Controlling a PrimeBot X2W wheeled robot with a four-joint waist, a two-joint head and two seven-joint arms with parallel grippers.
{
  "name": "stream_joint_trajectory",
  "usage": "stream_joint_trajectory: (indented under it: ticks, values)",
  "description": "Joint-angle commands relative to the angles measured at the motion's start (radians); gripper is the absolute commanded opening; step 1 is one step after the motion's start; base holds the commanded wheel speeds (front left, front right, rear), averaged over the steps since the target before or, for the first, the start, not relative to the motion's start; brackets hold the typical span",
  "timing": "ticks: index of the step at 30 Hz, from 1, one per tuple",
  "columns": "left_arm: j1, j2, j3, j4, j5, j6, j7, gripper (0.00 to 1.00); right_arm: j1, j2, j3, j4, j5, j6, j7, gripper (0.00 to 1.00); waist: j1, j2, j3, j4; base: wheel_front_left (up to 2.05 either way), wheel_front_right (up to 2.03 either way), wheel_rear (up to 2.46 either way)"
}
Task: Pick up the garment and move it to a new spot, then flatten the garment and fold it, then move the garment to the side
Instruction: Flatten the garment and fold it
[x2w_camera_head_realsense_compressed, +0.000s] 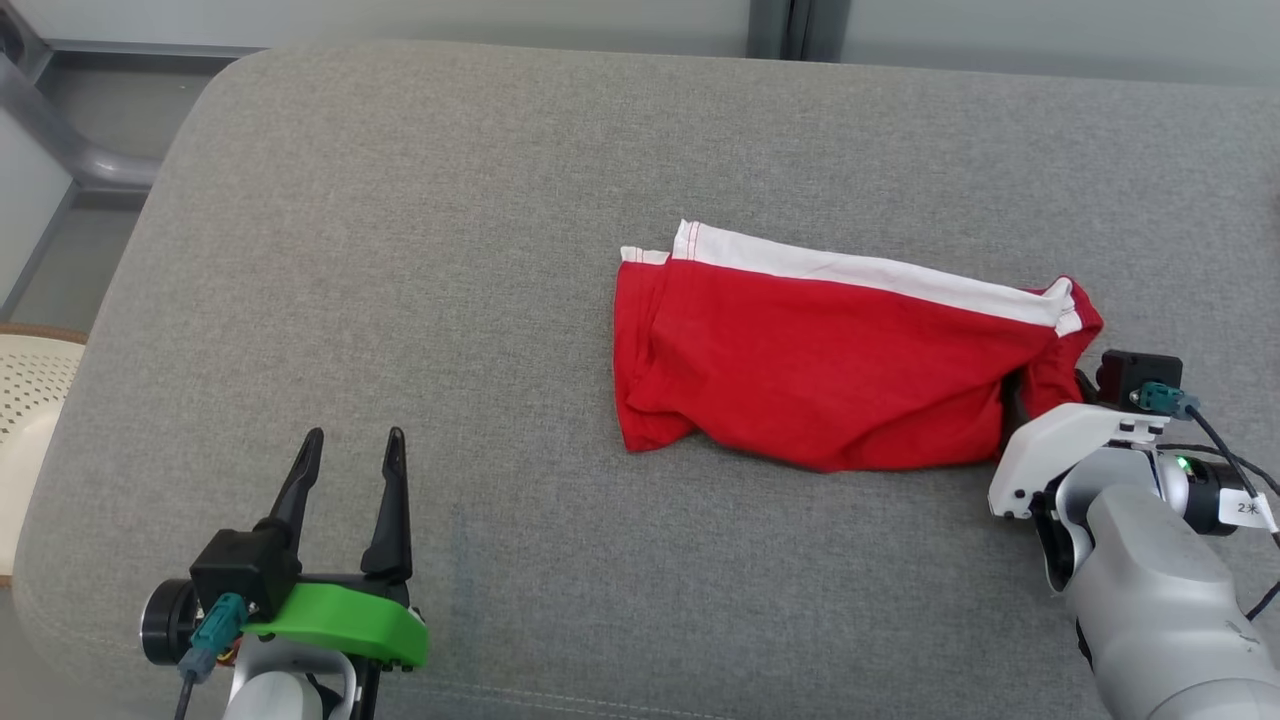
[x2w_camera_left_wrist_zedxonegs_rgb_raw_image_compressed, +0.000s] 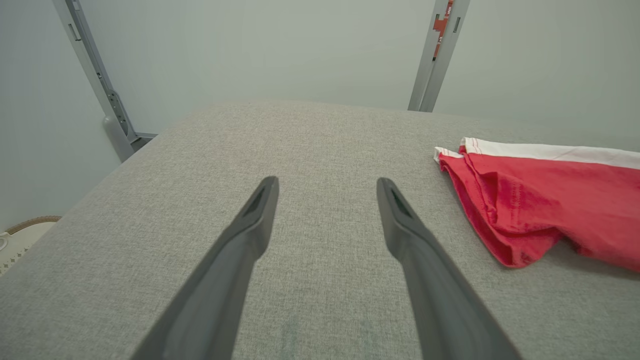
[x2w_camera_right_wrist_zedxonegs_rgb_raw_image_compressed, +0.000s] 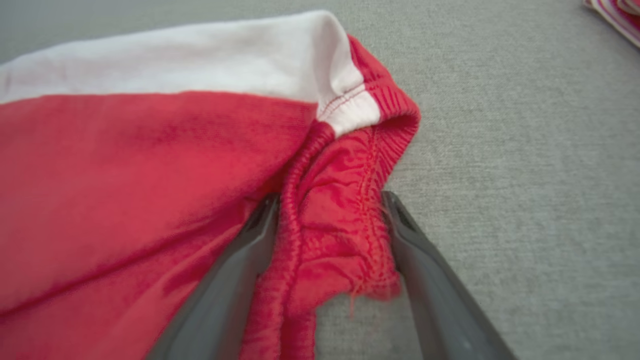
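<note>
Straddling garment's (x2w_camera_right_wrist_zedxonegs_rgb_raw_image_compressed: 125, 165) waistband (x2w_camera_right_wrist_zedxonegs_rgb_raw_image_compressed: 345, 240) in wrist view, right pincer (x2w_camera_right_wrist_zedxonegs_rgb_raw_image_compressed: 331, 199) gapes; left pincer (x2w_camera_left_wrist_zedxonegs_rgb_raw_image_compressed: 326, 183) released.

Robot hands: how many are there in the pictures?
2. The left hand is open over bare grey cushion at the lower left. The right hand is at the right end of the red garment, open fingers either side of its bunched waistband.
</note>
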Motion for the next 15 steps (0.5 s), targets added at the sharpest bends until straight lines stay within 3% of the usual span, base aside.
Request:
stream_joint_trajectory:
  ticks: [1,2,3,4,15]
  values:
    - [-0.018,0.0,0.002,0.005,0.006,-0.003,-0.002,1.0,0.002,0.018,0.015,0.029,-0.004,0.0,0.019,1.0,0.0,0.0,0.0,0.004,0.0,0.0,0.0]
    - [-0.019,0.0,0.003,0.007,0.005,-0.003,-0.002,1.0,-0.001,0.025,0.017,0.034,0.005,0.0,0.016,0.68,0.0,0.0,0.0,0.005,0.0,0.0,0.0]
    - [-0.019,-0.001,0.003,0.008,0.006,-0.003,-0.002,1.0,-0.004,0.028,0.019,0.04,0.013,0.0,0.015,0.22,0.0,0.0,-0.001,0.007,0.0,0.0,0.0]
    - [-0.018,-0.001,0.004,0.01,0.006,-0.004,-0.002,1.0,-0.005,0.029,0.023,0.045,0.016,0.0,0.014,0.0,0.0,0.0,-0.003,0.008,0.0,0.0,0.0]
    - [0.038,0.006,0.032,0.013,0.017,-0.004,-0.002,1.0,0.038,-0.047,0.076,0.048,0.058,-0.001,-0.005,0.0,0.0,0.0,-0.091,-0.035,0.0,0.0,0.0]
